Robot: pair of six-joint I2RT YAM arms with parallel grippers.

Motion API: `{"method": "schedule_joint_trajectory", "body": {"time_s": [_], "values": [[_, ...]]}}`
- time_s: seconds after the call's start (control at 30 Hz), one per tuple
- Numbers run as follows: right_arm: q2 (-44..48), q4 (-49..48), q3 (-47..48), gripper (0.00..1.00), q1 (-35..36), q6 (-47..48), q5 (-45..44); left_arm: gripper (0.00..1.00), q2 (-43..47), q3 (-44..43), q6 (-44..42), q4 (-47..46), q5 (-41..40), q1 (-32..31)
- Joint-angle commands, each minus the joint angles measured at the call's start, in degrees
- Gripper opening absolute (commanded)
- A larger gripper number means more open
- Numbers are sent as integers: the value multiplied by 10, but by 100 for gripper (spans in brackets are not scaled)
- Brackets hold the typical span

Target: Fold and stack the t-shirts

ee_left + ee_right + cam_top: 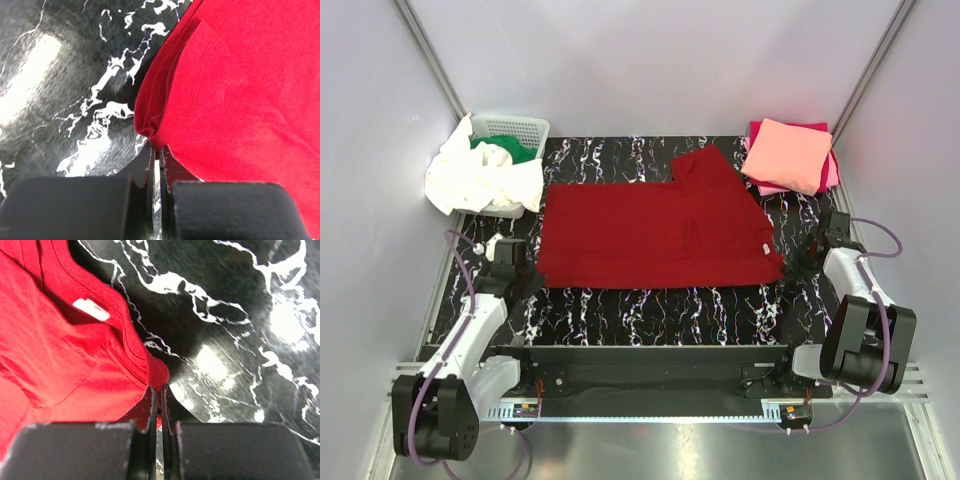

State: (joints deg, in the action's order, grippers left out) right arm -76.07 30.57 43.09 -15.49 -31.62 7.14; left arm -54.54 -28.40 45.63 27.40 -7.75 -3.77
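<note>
The dark red t-shirt (660, 230) lies spread on the black marbled table (660, 300), folded lengthwise with one sleeve sticking up at the back. My left gripper (527, 272) is shut on its near-left corner (155, 137). My right gripper (798, 268) is shut on its near-right corner by the collar (160, 375), close to the white label (91, 309). A salmon pink t-shirt (788, 154) lies folded on a magenta one (832, 172) at the back right. The white t-shirt (480, 178) and green t-shirt (510, 150) hang crumpled in the basket.
The white lattice basket (520, 128) stands at the back left corner. Grey walls with metal rails close in the table on three sides. A black bar (640, 362) runs along the near edge between the arm bases.
</note>
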Motion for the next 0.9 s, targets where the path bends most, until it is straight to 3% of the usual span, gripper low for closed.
{"method": "schedule_joint_trajectory", "body": {"time_s": [0.0, 0.27, 0.5, 0.73, 0.83, 0.87], "values": [[27, 33, 16, 0, -11, -5, -33, 0, 33, -3, 10, 23, -14, 3], [94, 90, 2, 0, -13, -58, -38, 0, 100, 5, 40, 78, 40, 3], [181, 148, -7, 0, -13, -112, -92, 0, 174, 1, 82, 146, 87, -3], [228, 184, -4, 0, -13, -139, -90, 1, 213, -43, 83, 239, 90, -3], [239, 198, 3, 5, -14, -141, -94, 6, 240, -59, 70, 280, 86, -3], [245, 207, 5, 14, -14, -143, -100, 9, 247, -66, 68, 289, 82, -3]]}}
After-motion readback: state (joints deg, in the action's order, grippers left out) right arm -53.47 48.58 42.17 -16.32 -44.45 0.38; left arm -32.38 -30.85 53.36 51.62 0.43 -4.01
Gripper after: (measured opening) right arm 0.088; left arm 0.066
